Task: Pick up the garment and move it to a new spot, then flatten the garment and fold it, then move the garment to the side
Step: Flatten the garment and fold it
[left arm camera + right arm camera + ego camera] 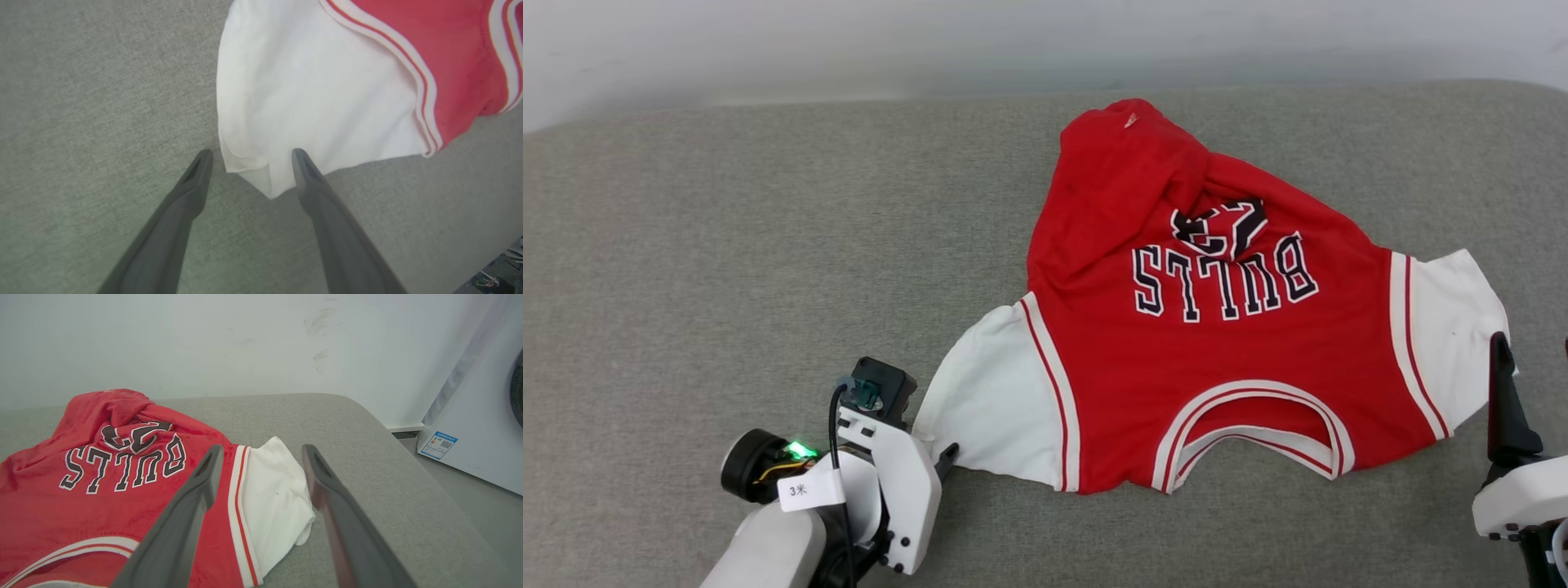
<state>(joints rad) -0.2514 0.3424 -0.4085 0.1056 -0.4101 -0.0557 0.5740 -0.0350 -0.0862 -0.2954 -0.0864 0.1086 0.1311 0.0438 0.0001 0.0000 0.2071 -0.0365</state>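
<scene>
I judge that I am at the beginning of the flattening step. The garment [1217, 351] lies with its front up on the desk [727, 245], collar toward me. Its far end is bunched in a heap and nothing is folded yet.

Both grippers stand with the fingers apart and hold nothing. The left gripper [251, 157] is at the corner of the left white sleeve [988, 400]: one finger is over the sleeve, the other over the bare grey cloth just beside it. The right gripper [263, 453] is above the right white sleeve [273, 490], not touching it as far as I can tell.

The next move, I think, is to lower both grippers, close each on its sleeve edge, then pull toward me so the far heap stretches out.

The difficulty is that the sleeves are thin and lie flat on the desk, so a finger may pinch the desk cover too, or slide over the sleeve. To the right the desk ends near the right sleeve; beyond are the floor [461, 498], a white machine [478, 428] and the wall [204, 343].
</scene>
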